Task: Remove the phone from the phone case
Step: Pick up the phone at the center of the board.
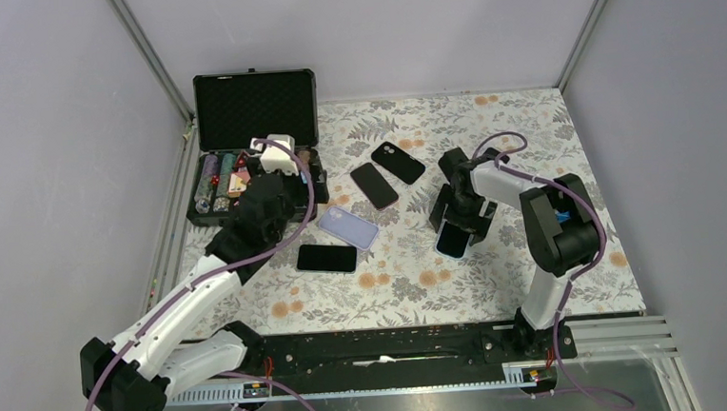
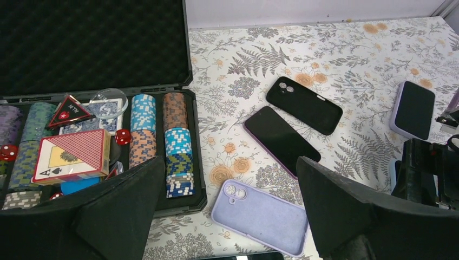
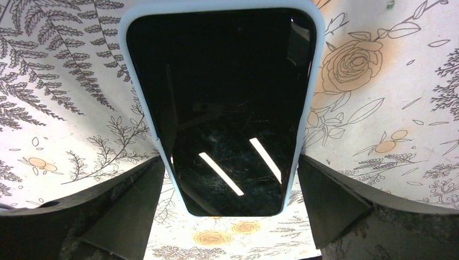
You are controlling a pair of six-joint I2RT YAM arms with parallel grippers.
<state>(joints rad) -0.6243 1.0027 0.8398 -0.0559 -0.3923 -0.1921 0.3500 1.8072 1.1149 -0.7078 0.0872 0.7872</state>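
Your right tool (image 1: 460, 226) sits right of centre in the top view, over the phone (image 1: 452, 244), whose lower end pokes out beneath it. Only the right wrist view shows that phone properly: it lies screen up on the floral bench (image 3: 373, 86), filling the middle of the frame, its dark glass (image 3: 227, 108) reflecting two bright light strips and still seated in the pale blue case (image 3: 313, 97). In that view your right tool (image 3: 230, 208) is spread wide and holds nothing. Its fingers (image 3: 124, 211) stand at either side of the case's lower end, close to its edges, and you cannot tell whether they touch it. The left tool (image 1: 263, 212), left of centre from above, is also wide open and empty. Its own view looks out between the fingers (image 2: 346, 211) at things the right camera never sees: a lilac case (image 2: 260, 218) lying open side up, a purple-rimmed phone (image 2: 281, 140) and a black case (image 2: 304, 104) beyond it, and the open poker case (image 2: 92, 43) at upper left with stacked chips (image 2: 143, 130) and red dice (image 2: 123, 136). A bare black phone (image 1: 327, 257) lies below the lilac case in the top view. The card box (image 2: 73, 154) shows an "A" at its corner, while the red triangle (image 2: 70, 111) carries lettering too small to read.
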